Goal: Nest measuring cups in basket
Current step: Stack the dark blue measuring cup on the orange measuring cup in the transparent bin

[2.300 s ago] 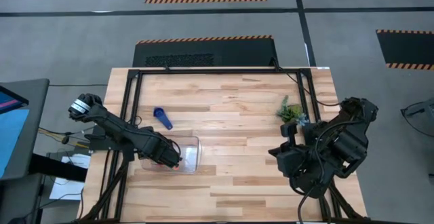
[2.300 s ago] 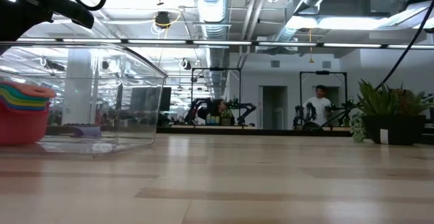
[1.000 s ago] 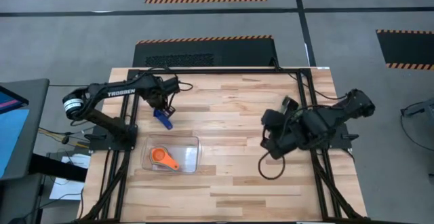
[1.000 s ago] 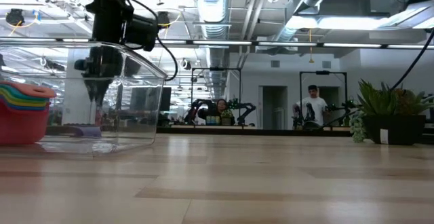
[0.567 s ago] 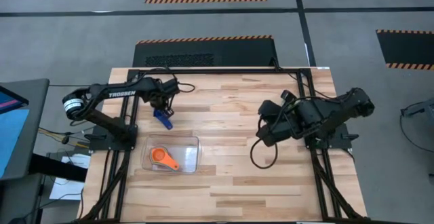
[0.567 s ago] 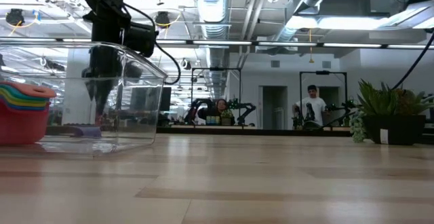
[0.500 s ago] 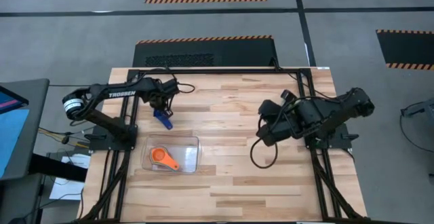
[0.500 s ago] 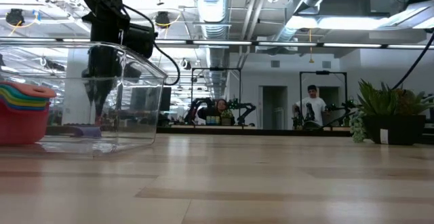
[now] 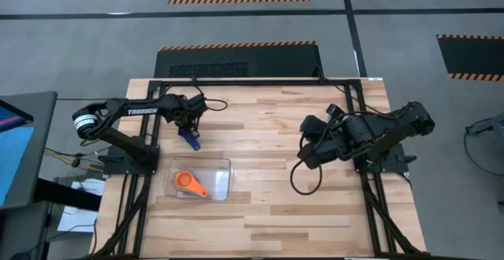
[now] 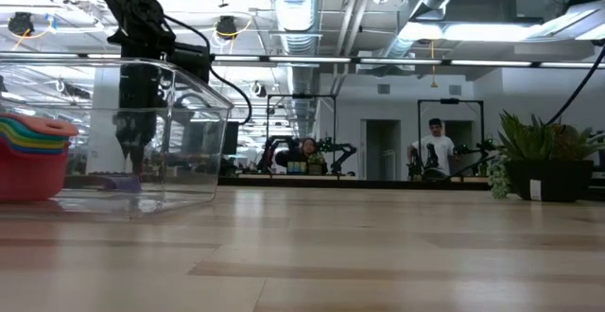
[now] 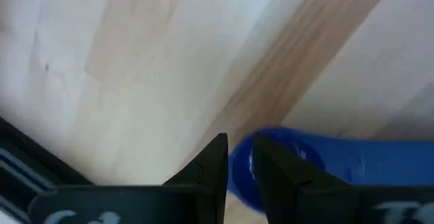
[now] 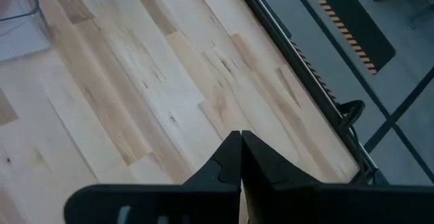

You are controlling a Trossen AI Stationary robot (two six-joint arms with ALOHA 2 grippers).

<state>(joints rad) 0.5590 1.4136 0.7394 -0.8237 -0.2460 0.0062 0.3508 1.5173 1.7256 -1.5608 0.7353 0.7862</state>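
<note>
A blue measuring cup point(image 9: 190, 138) point(image 11: 339, 163) lies on the table just beyond the far side of the clear basket point(image 9: 224, 165) point(image 10: 189, 95). My left gripper point(image 9: 187, 128) point(image 11: 239, 146) points down at it with a narrow gap between its fingers. The cup's round edge shows in that gap. Inside the basket sits a nested stack of measuring cups, orange on top point(image 9: 187, 182) and red outermost point(image 10: 33, 165). My right gripper point(image 9: 302, 158) point(image 12: 241, 137) hangs shut and empty over the table's right half. My left gripper comes from above with one finger point(image 11: 207, 170) outside the blue cup's wall point(image 11: 241, 173) and the other point(image 11: 278, 176) over the bowl. The cup rests on the table. I cannot tell whether either finger touches it.
A small potted plant point(image 10: 544, 165) stands at the table's far right, hidden under the right arm in the high view. A black frame point(image 9: 252, 83) runs along the table's far edge and sides. Bare wood lies between the basket and the right arm. People stand far off in the room.
My left gripper has come down onto the blue cup and rolled about its own axis, with its finger gap unchanged. My right arm has swung toward the table's far edge, then held still. The cups and the basket have stayed put.
</note>
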